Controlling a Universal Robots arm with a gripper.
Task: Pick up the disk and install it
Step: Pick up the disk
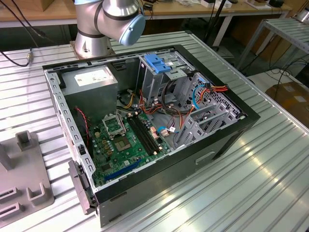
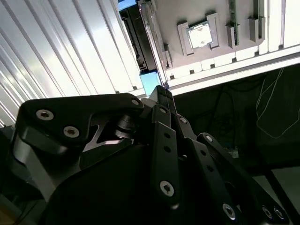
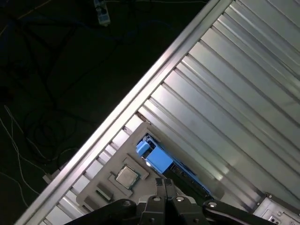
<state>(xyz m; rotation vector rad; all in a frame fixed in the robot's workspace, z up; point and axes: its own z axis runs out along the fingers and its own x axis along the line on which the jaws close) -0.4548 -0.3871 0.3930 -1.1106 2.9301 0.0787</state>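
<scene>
Ribbed metal table (image 1: 270, 183) — wooden bench (image 1: 29, 12) behind

exterior view: down on case (image 1: 227, 140) | both wrist views: past gripper (image 3: 164, 182), sharing fixture (image 3: 131, 150)

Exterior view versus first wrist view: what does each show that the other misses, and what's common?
Exterior view: the motherboard, power supply and blue-handled drive cage inside the open case, plus the arm's base. First wrist view: the shut hand near the blue-railed disk, standing in the grey fixture beside a processor chip. Shared: the ribbed table and that fixture.
</scene>
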